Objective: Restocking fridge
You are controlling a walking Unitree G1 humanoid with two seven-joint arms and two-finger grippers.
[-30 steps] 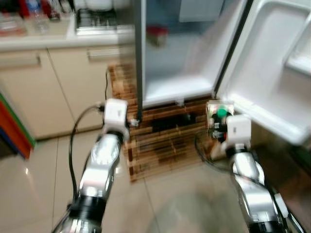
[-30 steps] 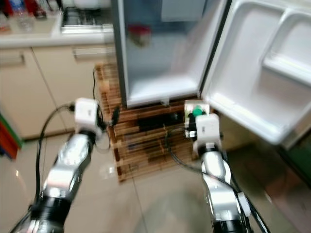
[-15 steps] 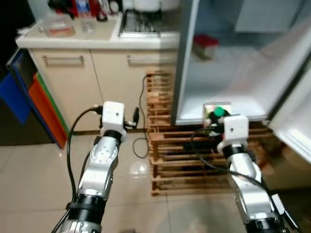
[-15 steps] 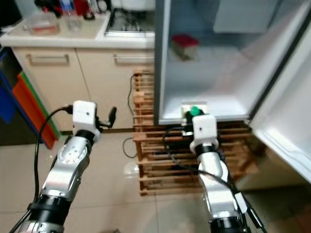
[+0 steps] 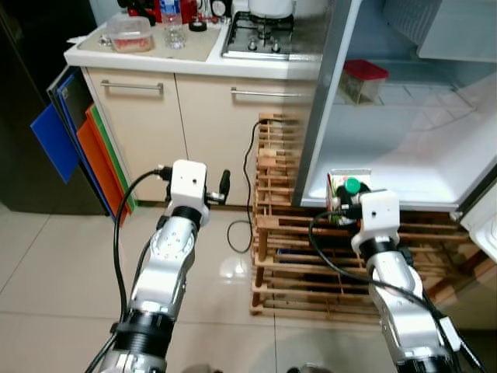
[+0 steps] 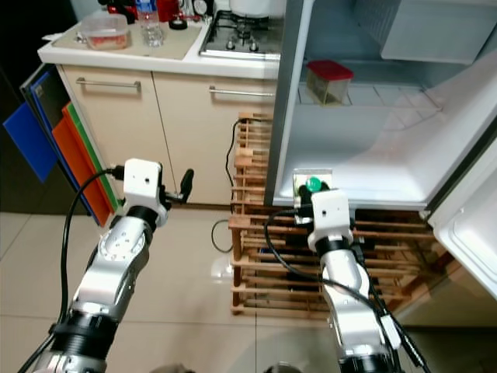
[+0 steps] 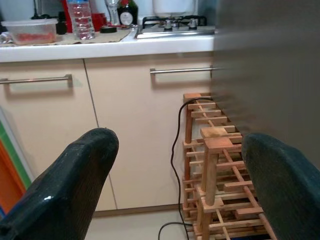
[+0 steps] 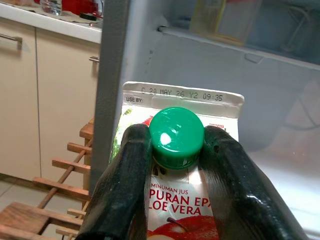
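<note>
Right claw (image 8: 172, 165) is clamped on a juice carton (image 8: 182, 200), one finger (image 8: 125, 185) on each side of its green cap (image 8: 176, 136). Carton is upright, held in the air at the front lower edge of the open fridge (image 6: 365, 167), just in front of the fridge's bottom floor, above the wooden slat rack (image 6: 311, 268) the fridge stands on. Label reads "USE BY" with a date stamp along the top fold; apple picture lower down.

Left claw (image 7: 170, 190) is spread wide, holding nothing, both fingers (image 7: 65, 185) apart. It hangs in front of the cream cabinets (image 5: 194, 132), left of the fridge wall, pointing toward the rack and a black cable (image 7: 176, 150) running down beside it.

Inside the fridge: a clear box with a red lid (image 6: 328, 81) sits on the wire shelf, toward its left side. Bottom floor of the fridge is bare white. Fridge door (image 6: 474, 233) stands open on the right.

Tabletop (image 5: 147, 54) above the cabinets carries a clear plastic tub (image 5: 130, 33), a water bottle (image 5: 172, 22) next to it, and some red and dark items behind. Gas hob (image 5: 260, 39) sits right of those, near the fridge. Blue, orange and green flat boards (image 5: 74, 148) lean against the cabinet's left end. Tiled floor (image 5: 46, 272) below.
</note>
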